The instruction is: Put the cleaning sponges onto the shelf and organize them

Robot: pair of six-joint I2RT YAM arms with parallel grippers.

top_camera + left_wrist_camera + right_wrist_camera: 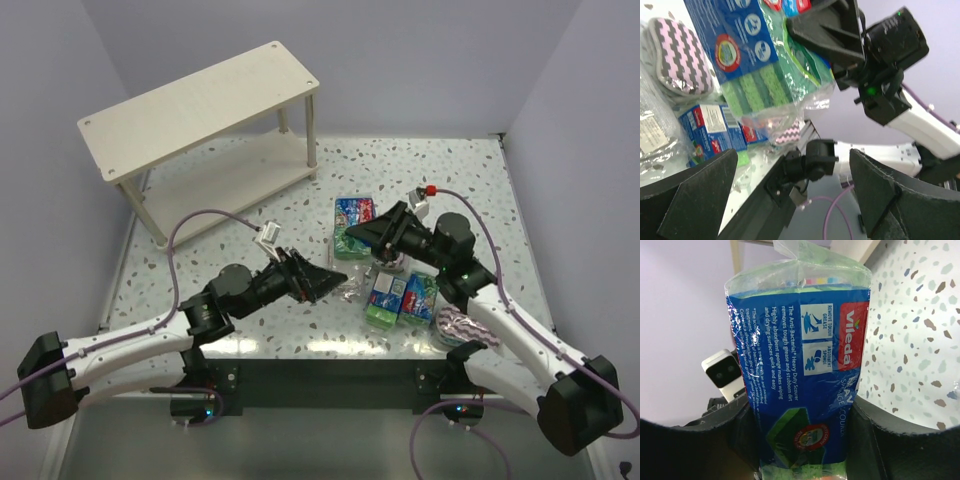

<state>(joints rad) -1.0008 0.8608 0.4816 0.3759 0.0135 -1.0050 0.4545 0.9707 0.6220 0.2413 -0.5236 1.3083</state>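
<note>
The right gripper is clamping a green-and-blue Vileda sponge pack. One finger is pressing on each long side, and the pack is rising out of the jaws with its crimped clear end uppermost. From above, this pack is sitting near the middle of the speckled table. In the left wrist view it is hanging tilted above the other sponges.

The left gripper is hovering close by with its fingers spread wide, gripping nothing and pointing toward the held pack. A silvery clear-wrapped pack is lying just beside its fingertips.

Two more green-and-blue packs are lying side by side near the front edge, under the right arm. One purple-and-white striped oval pad is resting just to their right, against that arm. The second striped pad is lying beside the silvery pack.

The cream-white two-tier shelf is standing at the far left corner of the table, well apart from every sponge.
</note>
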